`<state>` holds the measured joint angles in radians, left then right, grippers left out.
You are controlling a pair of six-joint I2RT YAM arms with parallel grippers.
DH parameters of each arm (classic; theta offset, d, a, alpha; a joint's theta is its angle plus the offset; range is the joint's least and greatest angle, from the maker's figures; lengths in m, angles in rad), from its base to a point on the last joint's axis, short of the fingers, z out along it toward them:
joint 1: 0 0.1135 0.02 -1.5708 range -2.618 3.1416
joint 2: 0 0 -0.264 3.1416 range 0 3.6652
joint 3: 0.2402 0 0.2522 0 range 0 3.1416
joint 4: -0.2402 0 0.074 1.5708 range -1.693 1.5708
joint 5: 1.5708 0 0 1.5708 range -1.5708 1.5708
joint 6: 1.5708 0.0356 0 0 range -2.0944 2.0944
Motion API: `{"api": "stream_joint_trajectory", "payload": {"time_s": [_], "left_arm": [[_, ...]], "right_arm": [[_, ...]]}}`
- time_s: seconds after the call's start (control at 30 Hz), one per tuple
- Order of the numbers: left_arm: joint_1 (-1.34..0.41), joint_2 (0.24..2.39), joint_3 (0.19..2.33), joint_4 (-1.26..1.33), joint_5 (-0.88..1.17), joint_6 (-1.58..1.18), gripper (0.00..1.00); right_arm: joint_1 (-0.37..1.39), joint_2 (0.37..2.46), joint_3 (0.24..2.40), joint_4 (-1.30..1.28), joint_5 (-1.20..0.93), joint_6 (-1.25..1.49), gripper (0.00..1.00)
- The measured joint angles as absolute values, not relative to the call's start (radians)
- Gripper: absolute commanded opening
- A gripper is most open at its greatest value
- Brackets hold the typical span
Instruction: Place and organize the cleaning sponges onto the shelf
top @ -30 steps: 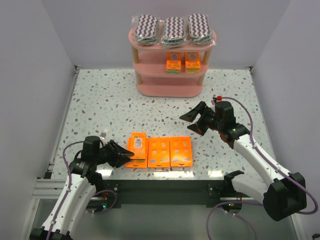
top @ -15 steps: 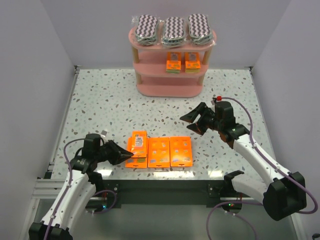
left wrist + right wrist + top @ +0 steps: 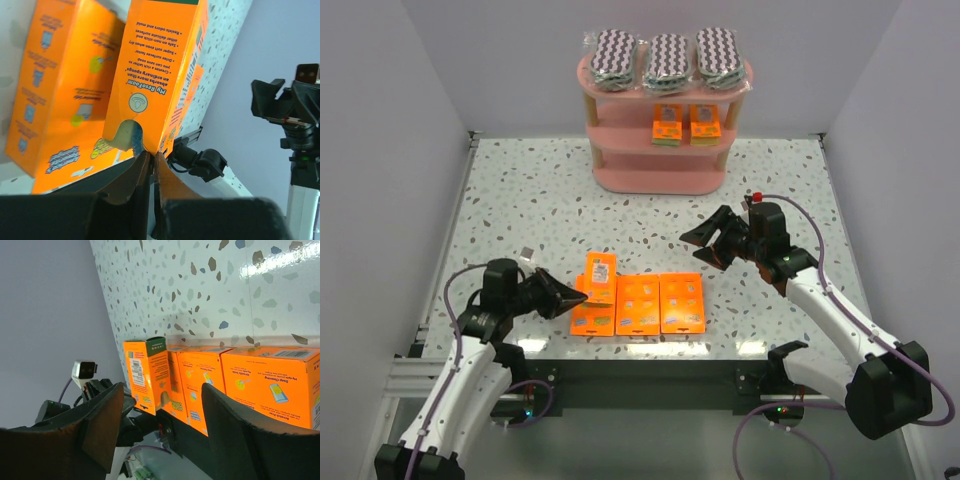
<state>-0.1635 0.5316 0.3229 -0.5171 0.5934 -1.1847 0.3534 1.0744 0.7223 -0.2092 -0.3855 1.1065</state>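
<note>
Orange sponge packet (image 3: pixel 600 278): pinched at lower edge by closed left end effector (image 3: pixel 578 296), upright by larger packets (image 3: pixel 660 303) at counter (image 3: pixel 520 200) front. Thin off-centre grip; could pivot or slip en route to shelf (image 3: pixel 660 182). Right end effector (image 3: pixel 705 245) wide, empty.

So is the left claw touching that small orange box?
Touching. The left wrist view shows the left claw pinching the edge of the small orange box, with no gap between them.
</note>
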Motion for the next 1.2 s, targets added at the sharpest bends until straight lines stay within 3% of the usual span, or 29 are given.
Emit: {"api": "stream_joint_trajectory", "payload": {"time_s": [0.33, 0.77, 1.2], "left_arm": [[-0.163, 0.712, 0.471, -0.257, 0.618, -1.177, 0.0], [-0.164, 1.296, 0.923, 0.126, 0.654, -1.185, 0.0], [-0.163, 1.696, 1.253, 0.205, 0.66, -1.23, 0.0]], "right_arm": [[0.353, 1.07, 0.722, -0.215, -0.389, 1.106, 0.66], [0.353, 1.044, 0.722, -0.226, -0.389, 1.106, 0.65], [0.353, 1.048, 0.723, -0.226, -0.389, 1.106, 0.64]]}}
